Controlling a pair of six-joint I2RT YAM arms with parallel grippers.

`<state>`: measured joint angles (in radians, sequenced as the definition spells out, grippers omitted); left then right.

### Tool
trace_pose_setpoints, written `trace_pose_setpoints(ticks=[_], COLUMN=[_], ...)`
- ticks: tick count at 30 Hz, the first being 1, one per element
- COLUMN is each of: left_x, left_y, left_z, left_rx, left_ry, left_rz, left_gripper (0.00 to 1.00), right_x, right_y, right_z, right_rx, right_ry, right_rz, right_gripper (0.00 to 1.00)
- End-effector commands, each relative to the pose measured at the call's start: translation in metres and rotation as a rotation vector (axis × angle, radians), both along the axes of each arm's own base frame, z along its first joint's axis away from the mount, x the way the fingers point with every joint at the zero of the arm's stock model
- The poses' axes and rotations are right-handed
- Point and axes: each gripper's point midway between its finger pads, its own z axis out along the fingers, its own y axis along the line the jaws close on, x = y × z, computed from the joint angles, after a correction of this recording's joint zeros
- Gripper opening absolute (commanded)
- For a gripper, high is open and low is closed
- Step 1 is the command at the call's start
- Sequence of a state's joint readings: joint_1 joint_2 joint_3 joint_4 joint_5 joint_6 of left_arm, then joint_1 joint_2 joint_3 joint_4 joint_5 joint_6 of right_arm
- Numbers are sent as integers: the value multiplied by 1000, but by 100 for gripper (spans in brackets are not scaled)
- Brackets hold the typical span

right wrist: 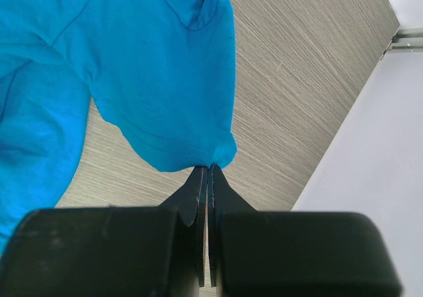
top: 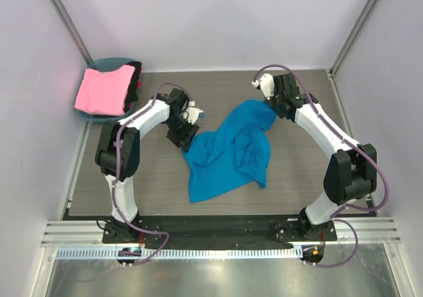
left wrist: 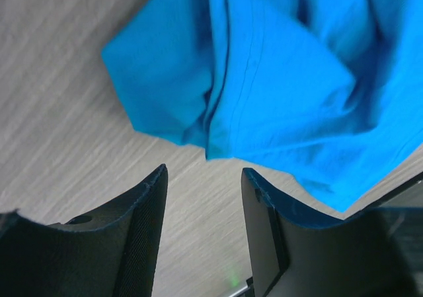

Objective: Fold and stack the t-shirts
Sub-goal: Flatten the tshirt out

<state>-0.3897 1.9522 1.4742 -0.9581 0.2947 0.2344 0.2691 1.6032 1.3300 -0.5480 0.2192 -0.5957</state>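
Observation:
A bright blue t-shirt (top: 228,151) lies crumpled across the middle of the table. My right gripper (right wrist: 208,168) is shut on an edge of it at the shirt's far right corner (top: 271,112), and the cloth (right wrist: 145,79) hangs from the pinched tips. My left gripper (left wrist: 203,178) stands open just off the shirt's left edge (left wrist: 218,79), with only bare table between its fingers (left wrist: 149,198). In the top view that gripper (top: 183,133) is beside the cloth. A pink t-shirt (top: 102,90) lies over a dark one (top: 135,79) in the far left corner.
A round teal basket (top: 99,65) sits under the pink and dark shirts at the far left. White walls close the table on three sides. A metal rail (top: 211,234) runs along the near edge by the arm bases.

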Motion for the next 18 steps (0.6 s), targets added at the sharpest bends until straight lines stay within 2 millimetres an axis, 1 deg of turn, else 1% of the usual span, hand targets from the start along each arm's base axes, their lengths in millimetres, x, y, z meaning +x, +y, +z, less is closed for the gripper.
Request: trace_pose_setpoints(ticks=[1, 6, 12, 18], left_x=[15, 14, 6, -2], left_y=[-15, -21, -14, -15], left_z=[7, 6, 0, -5], left_rx=[-60, -78, -56, -65], left_ry=[-25, 17, 30, 69], left_rz=[17, 16, 9, 11], left_gripper=[50, 47, 45, 42], right_x=[-1, 0, 0, -3], right_y=[0, -2, -1, -2], right_z=[15, 14, 11, 4], right_rx=[3, -6, -7, -10], right_ry=[-47, -45, -39, -23], right_rz=[-3, -4, -1, 3], right_gripper=[1, 1, 1, 1])
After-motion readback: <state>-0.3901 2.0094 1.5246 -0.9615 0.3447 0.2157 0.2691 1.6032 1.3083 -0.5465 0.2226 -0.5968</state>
